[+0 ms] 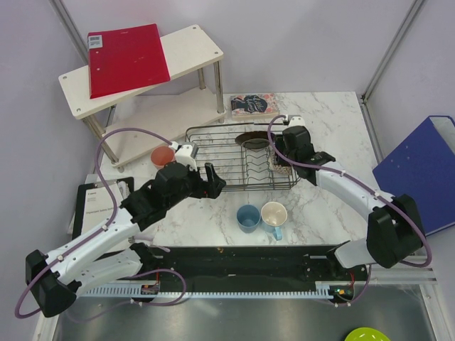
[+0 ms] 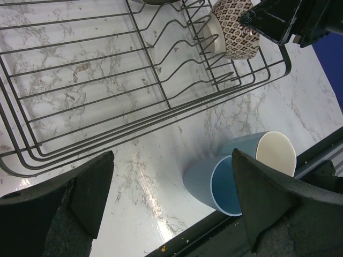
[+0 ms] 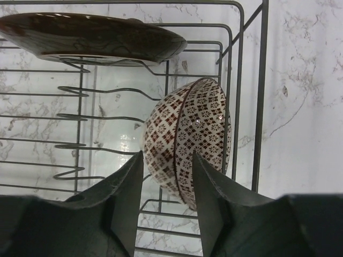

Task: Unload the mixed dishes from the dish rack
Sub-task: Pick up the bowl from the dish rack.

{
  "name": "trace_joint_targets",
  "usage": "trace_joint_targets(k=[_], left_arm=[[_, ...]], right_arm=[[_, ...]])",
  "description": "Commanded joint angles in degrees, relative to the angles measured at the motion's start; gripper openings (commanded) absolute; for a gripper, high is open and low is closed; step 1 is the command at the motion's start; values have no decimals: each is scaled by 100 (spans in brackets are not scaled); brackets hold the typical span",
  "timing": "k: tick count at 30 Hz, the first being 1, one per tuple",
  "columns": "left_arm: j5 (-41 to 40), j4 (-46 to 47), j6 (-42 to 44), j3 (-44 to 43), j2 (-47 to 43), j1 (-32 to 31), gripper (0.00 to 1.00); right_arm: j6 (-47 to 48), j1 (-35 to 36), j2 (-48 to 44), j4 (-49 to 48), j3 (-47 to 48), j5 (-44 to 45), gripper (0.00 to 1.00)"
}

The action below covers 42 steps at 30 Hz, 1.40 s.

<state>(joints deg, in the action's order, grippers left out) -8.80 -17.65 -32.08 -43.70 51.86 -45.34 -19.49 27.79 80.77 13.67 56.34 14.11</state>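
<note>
In the dish rack point(image 3: 261, 80), right hand point(image 3: 167, 155) straddles the red-speckled bowl point(image 3: 199, 122).

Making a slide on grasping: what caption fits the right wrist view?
Right gripper straddles the rim of the red-patterned bowl standing on edge in the wire dish rack.

Lower rim of bowl point(image 3: 187, 134) behind right fingers point(image 3: 126, 203); left end of plate point(image 3: 91, 37) off-frame

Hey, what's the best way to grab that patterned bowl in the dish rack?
Pinch its rim from above, one finger inside and one outside. The bowl stands on edge among the wires at the end of the rack, so its thin wall faces up and its sides are fenced in.
</note>
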Motion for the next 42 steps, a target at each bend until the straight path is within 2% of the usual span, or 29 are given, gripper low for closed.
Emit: trace_joint_targets(k=[1, 8, 20, 21, 22, 24, 25, 32, 35, 37, 42], left_arm=[[80, 227, 17, 81, -123, -1, 96], [176, 244, 61, 99, -97, -1, 96], [352, 306, 35, 204, -9, -1, 96], [352, 306, 35, 230, -9, -1, 96], [352, 315, 26, 239, 0, -1, 96], [352, 315, 0, 257, 35, -1, 96], [326, 315, -70, 266, 79, -1, 95], [-998, 393, -651, 187, 738, -1, 91], [-1543, 1016, -651, 195, 931, -1, 87], [-1721, 1342, -529, 126, 1080, 8, 85], [-2108, 1466, -536, -24, 1564, 17, 81]], right_arm=[[173, -265, 167, -382, -96, -400, 46], [287, -511, 325, -567, -149, -1085, 35], [314, -661, 589, -506, -176, -1541, 34], [314, -670, 615, -497, -167, -1551, 32], [296, -670, 615, -488, -176, -1569, 24], [270, -687, 589, -506, -184, -1613, 15], [235, -696, 571, -523, -193, -1630, 2], [94, -722, 439, -725, -298, -1885, 0], [94, -722, 439, -761, -334, -1929, 0], [103, -722, 457, -761, -334, -1947, 0], [120, -731, 518, -778, -255, -1938, 0]])
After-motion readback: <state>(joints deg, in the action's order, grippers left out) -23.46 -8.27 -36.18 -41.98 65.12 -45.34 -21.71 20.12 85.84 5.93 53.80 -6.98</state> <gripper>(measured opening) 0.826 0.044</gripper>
